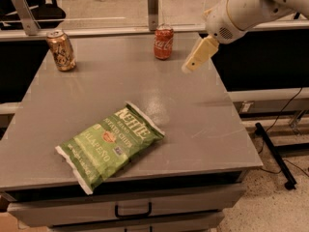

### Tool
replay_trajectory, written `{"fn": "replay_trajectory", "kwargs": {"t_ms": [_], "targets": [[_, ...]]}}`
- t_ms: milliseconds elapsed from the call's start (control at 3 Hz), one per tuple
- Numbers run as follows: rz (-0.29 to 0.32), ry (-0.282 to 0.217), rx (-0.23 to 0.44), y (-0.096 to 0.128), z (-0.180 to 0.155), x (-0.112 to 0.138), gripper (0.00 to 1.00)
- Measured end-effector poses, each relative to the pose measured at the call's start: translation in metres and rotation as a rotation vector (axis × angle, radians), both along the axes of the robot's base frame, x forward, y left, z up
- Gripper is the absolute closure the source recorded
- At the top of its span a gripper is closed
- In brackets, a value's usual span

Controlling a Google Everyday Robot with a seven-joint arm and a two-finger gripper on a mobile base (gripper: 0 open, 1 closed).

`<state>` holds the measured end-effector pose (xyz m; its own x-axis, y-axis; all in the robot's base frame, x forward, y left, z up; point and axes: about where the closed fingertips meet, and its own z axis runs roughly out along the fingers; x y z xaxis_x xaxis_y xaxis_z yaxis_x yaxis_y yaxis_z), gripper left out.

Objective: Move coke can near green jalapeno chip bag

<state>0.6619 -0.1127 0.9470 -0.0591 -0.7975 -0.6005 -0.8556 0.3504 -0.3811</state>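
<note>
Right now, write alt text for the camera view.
The robot's gripper hangs above the table, right of an upright coke can at the back edge. A green jalapeno chip bag lies near the front; a gold-brown can stands back left.

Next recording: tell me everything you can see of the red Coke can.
The small red metal coke can, with white Coca-Cola script and a silver top, stands upright and looks undented, at the far edge of the grey table. Only the tabletop touches it. The robot's cream pincer hovers just to its right, apart from it. The flat green jalapeno chip bag lies well away, toward the near left.
</note>
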Motion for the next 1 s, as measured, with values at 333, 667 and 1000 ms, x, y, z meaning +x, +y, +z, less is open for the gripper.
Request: {"fn": "replay_trajectory", "kwargs": {"t_ms": [333, 667, 1000], "targets": [[0.0, 0.0, 0.0, 0.0, 0.0, 0.0, 0.0], [-0.011, -0.027, 0.073, 0.008, -0.007, 0.019, 0.0], [-0.05, -0.067, 0.209, 0.023, -0.02, 0.062, 0.0]]}}
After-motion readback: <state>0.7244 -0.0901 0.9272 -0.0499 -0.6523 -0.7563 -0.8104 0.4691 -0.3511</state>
